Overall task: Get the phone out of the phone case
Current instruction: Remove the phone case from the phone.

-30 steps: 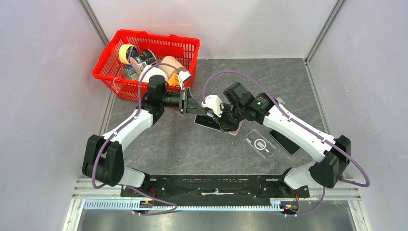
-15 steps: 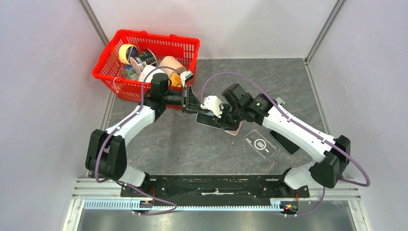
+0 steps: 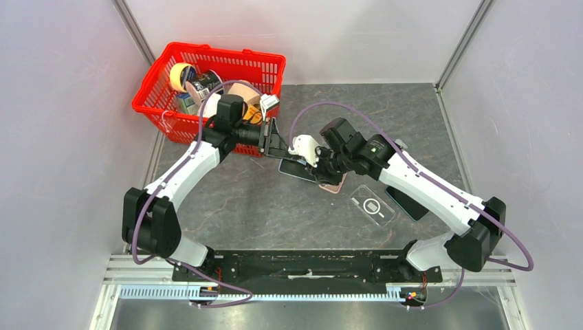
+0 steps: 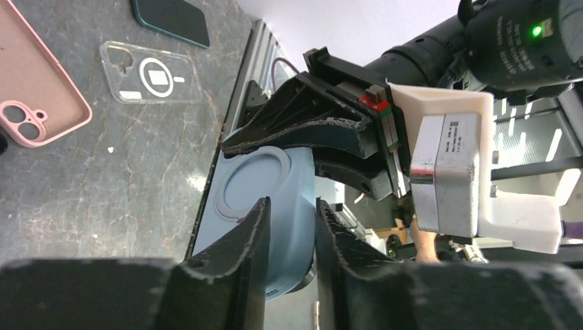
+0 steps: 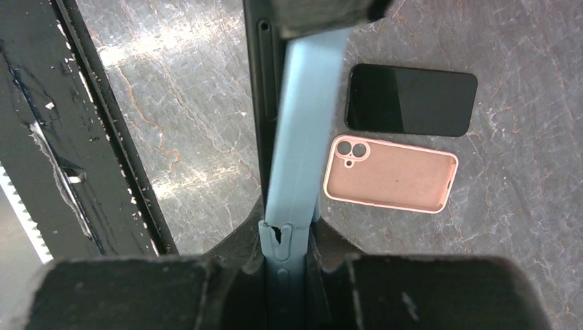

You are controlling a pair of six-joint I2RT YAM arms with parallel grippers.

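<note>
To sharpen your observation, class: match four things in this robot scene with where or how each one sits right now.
Things: 1 red basket; 2 blue case; 3 pink case; 4 clear case.
States: a flat on the table, white ring mark; b clamped between left gripper and right gripper; c far left corner; d flat on the table, plain.
Pairs: 1-c; 2-b; 3-d; 4-a.

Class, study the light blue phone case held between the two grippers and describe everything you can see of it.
The light blue phone case looks like matte, soft plastic, with rounded corners and a raised ring on its back. It is held in the air. The left gripper pinches one end and the right gripper pinches the other. A dark phone appears to sit in it.
</note>
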